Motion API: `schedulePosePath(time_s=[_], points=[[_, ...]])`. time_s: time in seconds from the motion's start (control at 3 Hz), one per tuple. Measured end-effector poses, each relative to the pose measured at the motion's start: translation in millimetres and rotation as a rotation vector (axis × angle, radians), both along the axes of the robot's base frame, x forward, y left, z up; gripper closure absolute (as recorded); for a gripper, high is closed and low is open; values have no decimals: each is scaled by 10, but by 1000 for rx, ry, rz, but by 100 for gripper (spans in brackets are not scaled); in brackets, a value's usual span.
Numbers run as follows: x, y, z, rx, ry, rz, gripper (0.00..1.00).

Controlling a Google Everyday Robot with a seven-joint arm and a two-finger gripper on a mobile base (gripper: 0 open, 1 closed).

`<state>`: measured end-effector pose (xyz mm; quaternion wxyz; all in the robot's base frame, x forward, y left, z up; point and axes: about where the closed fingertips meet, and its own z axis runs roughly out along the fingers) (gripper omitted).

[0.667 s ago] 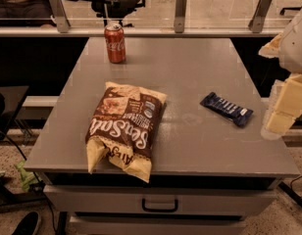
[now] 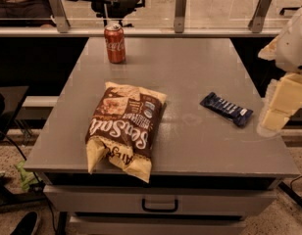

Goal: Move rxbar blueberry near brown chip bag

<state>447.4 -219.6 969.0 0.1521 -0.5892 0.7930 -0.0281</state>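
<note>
The rxbar blueberry point(image 2: 226, 108) is a small dark blue bar with white lettering, lying flat on the right part of the grey table point(image 2: 190, 146). The brown chip bag point(image 2: 124, 128) lies crinkled left of centre near the front edge, with cream-yellow ends and white script. My gripper point(image 2: 283, 106) is at the right edge of the view, cream coloured, just right of the bar and above the table's right edge. It holds nothing that I can see.
A red soda can point(image 2: 114, 43) stands upright at the table's back left. A railing with metal posts point(image 2: 179, 11) runs behind the table. A drawer with a handle point(image 2: 160, 205) sits under the front edge.
The gripper has shifted slightly; the bar, bag and can have not moved.
</note>
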Motion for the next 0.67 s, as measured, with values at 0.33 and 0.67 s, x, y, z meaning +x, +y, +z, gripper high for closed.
schedulePosePath(time_s=[0.33, 0.67], points=[[218, -91, -211, 37, 35, -63, 0], [462, -201, -464, 80, 57, -98, 0]])
